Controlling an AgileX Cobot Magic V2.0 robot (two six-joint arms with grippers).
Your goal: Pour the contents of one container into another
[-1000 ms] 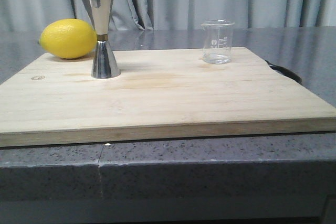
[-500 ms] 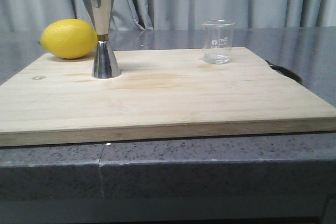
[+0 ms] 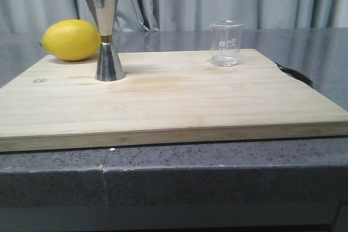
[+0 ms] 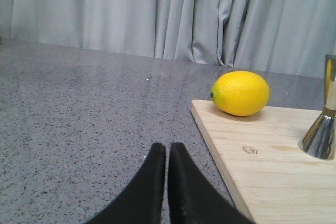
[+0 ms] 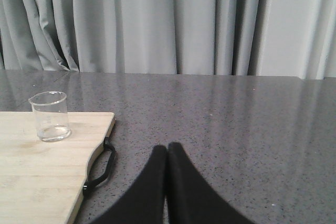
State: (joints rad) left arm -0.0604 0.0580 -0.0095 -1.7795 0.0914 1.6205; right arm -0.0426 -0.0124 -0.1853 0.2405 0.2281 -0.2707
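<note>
Grey counter [image 3: 217,161]: both claws pinched closed and empty, so the right claw [image 5: 167,153] must open wide to grasp the beaker [image 3: 225,43] squarely.

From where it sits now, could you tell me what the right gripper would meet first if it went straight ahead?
Probably nothing on the board. The right gripper, shut, points over bare grey speckled countertop toward the grey curtain. The small clear glass beaker and the pale wooden cutting board lie off to one side.

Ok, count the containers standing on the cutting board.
2. The steel jigger stands upright at the board's far left, right beside the lemon. The glass beaker stands at the far right edge. None appears hidden.
</note>
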